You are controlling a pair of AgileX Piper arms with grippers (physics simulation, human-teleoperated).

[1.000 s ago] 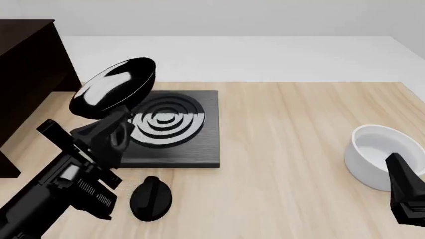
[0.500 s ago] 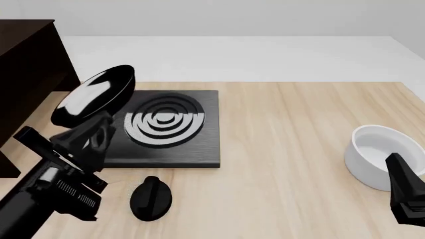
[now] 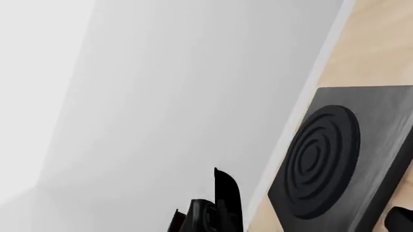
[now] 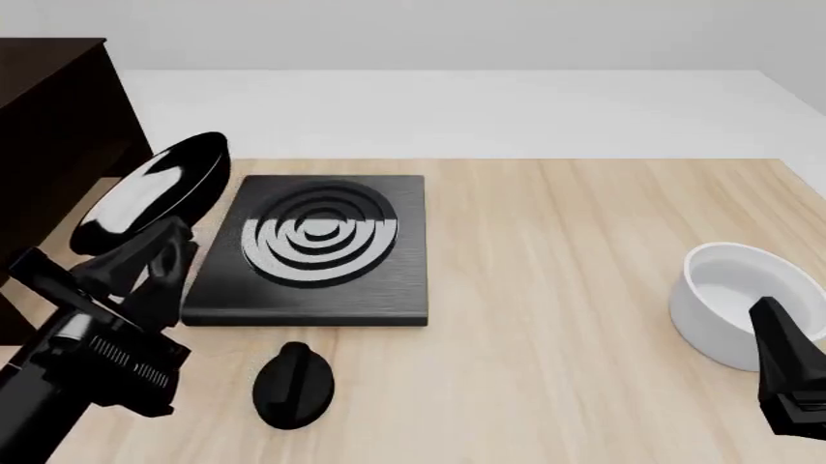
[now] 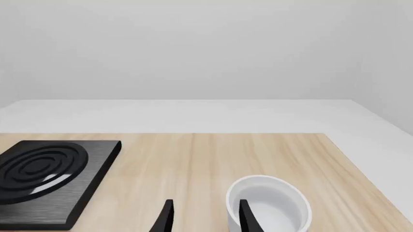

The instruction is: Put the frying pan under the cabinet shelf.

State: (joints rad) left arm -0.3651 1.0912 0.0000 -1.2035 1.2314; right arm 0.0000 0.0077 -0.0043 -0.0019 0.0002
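The frying pan (image 4: 149, 193), black and glossy, hangs tilted in the air at the left edge of the hotplate, close to the cabinet. My left gripper (image 4: 153, 263) is shut on its handle from below; the handle is mostly hidden by the fingers. The big dark brown cabinet (image 4: 58, 145) stands at the table's far left; I cannot make out its shelf board. In the left wrist view only dark fingertips (image 3: 226, 198) show, not the pan. My right gripper (image 5: 205, 220) is open and empty, low at the right (image 4: 787, 377), just in front of the white bowl.
The square black hotplate (image 4: 316, 246) with silver rings lies left of centre and also shows in both wrist views (image 3: 335, 154) (image 5: 45, 179). A black knob (image 4: 294, 385) lies in front of it. The white bowl (image 4: 742, 300) (image 5: 271, 205) stands at the right.
My left arm has carried the pan leftward, from above the hotplate's left part to beside the cabinet, and a little lower. The right arm has not moved.
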